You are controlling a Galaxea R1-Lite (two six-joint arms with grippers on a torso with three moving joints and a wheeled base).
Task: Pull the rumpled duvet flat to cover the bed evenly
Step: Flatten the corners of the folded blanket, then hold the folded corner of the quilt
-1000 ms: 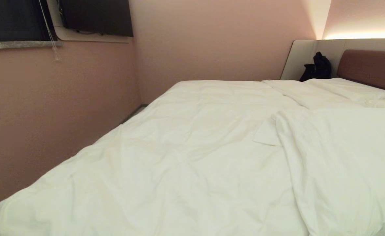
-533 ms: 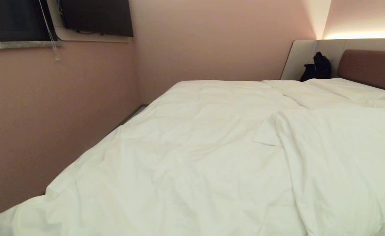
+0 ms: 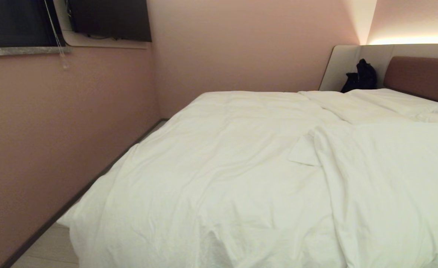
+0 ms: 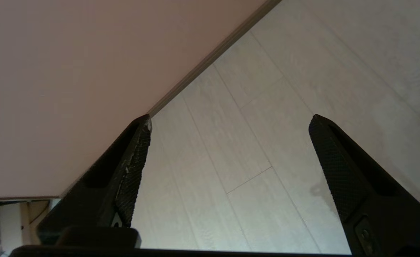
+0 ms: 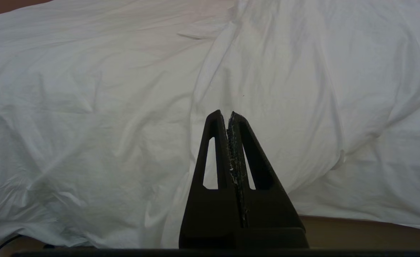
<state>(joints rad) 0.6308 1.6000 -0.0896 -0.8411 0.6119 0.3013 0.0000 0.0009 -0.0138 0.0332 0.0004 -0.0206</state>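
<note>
Duvet dropped from left fingers.

Left gripper: two matte black wedge-shaped fingers with cross-hatched textured inner pads, whitish scuffs along one pad edge; right gripper: two black triangular fingers with elongated cut-out slots and pale flecks down the seam.

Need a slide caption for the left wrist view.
Left claw open and empty above pale wood-plank floor, beside pink wall.
</note>
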